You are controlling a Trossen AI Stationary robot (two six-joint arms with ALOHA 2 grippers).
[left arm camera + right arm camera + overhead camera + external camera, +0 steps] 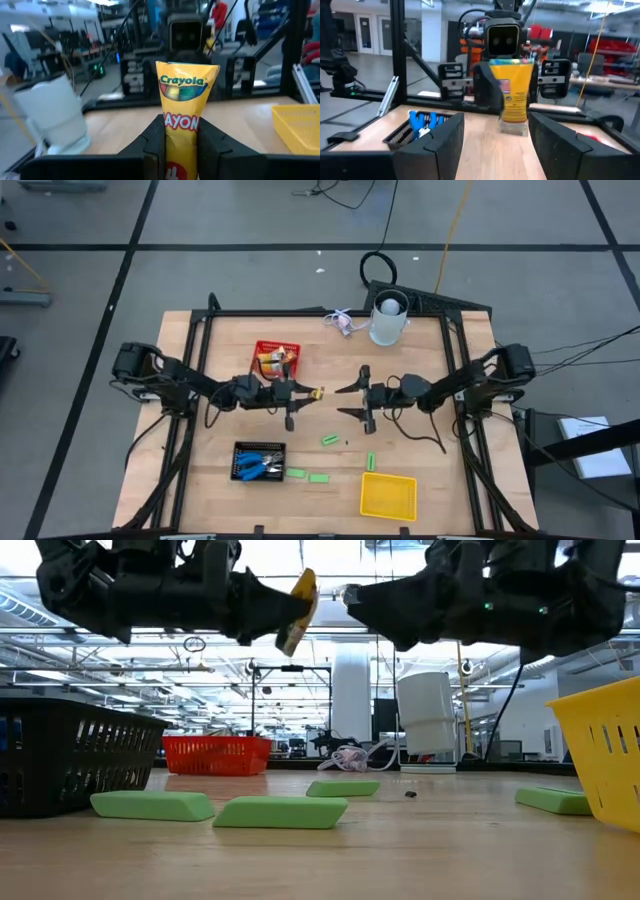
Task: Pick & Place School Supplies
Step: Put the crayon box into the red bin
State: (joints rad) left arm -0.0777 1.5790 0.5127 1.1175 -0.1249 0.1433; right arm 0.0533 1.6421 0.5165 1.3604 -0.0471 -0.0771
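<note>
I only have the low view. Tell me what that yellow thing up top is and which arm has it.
Observer: A Crayola crayon box, clamped in the left gripper.
Operator: Confirm the other arm's state.
Observer: The right gripper is open and empty, facing the box across a gap.
Operator: Give me the basket contents.
Observer: The black basket holds blue-handled pliers; the yellow basket looks empty.

Even overhead light, soft shadows on table (200, 490). Ceiling strips glare in low view, arms silhouetted. Left wrist background blurred.
</note>
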